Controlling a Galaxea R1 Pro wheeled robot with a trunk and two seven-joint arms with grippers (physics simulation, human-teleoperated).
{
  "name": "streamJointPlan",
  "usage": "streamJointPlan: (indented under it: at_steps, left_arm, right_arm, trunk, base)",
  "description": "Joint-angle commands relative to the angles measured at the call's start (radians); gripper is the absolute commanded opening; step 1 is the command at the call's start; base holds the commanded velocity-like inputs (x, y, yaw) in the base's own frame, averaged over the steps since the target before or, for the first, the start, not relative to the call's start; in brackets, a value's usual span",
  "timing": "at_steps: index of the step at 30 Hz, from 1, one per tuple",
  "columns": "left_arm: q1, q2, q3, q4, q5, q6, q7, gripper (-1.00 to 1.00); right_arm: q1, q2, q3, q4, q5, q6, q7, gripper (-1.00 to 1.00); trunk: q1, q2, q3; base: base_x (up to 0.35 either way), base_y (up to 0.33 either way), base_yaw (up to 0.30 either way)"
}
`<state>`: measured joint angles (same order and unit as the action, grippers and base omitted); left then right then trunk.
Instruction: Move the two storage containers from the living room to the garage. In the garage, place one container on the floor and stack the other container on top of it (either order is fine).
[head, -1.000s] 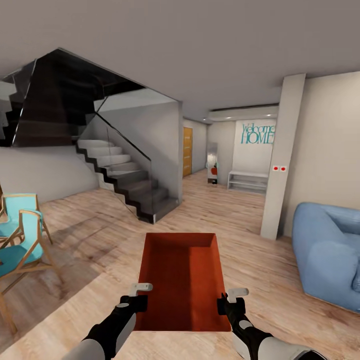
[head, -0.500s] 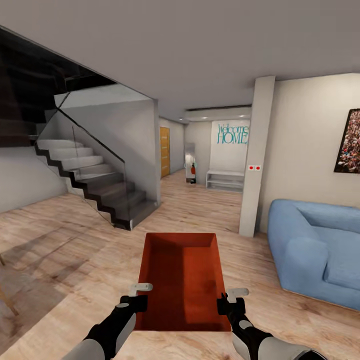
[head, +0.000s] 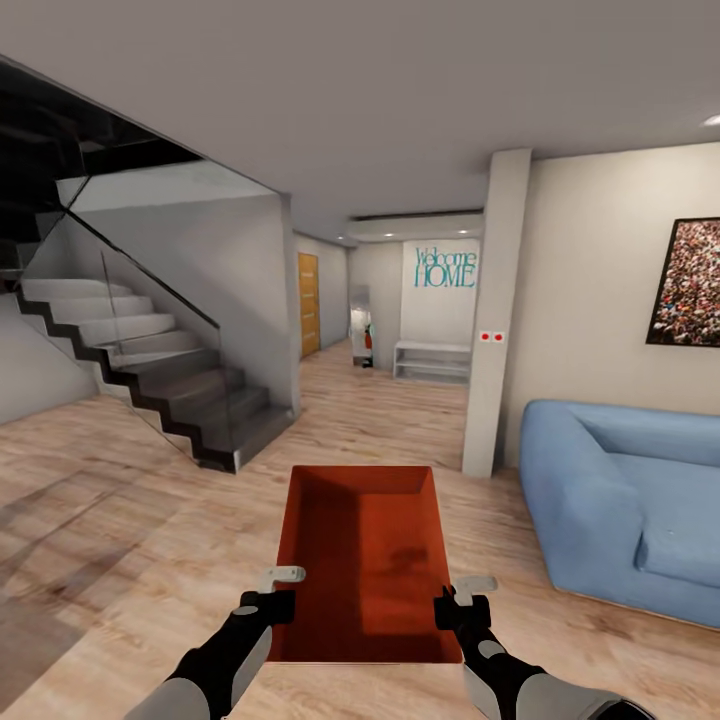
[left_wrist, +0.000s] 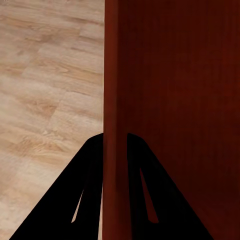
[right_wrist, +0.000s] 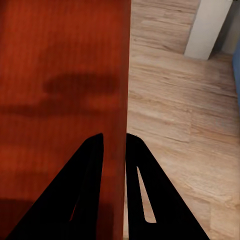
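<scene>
Since a moment earlier your view had swung right: the staircase (head: 150, 370) slid leftward and the blue sofa (head: 620, 500) came further in. You were mid-carry, the left tool (head: 283, 592) and right tool (head: 463, 598) each pinching a side wall of the storage container (head: 362, 560), held above the wood-plank floor (head: 120, 520). Next called for finding the garage.

My head cam looks forward and down over the bin (head: 362, 560) into the room; both wrist cams sit close along its side walls, sharing bin and wood floor (left_wrist: 45, 90).
</scene>
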<state>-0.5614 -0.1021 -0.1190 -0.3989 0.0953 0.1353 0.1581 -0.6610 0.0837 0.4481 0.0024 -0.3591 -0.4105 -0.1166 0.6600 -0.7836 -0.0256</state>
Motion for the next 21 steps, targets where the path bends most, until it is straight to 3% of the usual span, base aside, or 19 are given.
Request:
streamJointPlan:
  at_steps: [1,21]
  left_arm:
    - [0.0,0.0,-0.01,-0.001,0.009,0.006,0.014,-1.0]
    - [0.0,-0.001,-0.01,-0.003,0.009,0.005,0.014,-1.0]
  right_arm:
    - [-0.002,0.001,-0.024,0.001,-0.018,-0.005,-0.005,-1.0]
    - [-0.002,0.001,-0.024,0.001,-0.018,-0.005,-0.005,-1.0]
  trunk:
    - [0.001,-0.001,-0.002]
    - [0.001,-0.001,-0.002]
  base:
    - [0.322,0.0,-0.001]
    - [0.322,0.0,0.0]
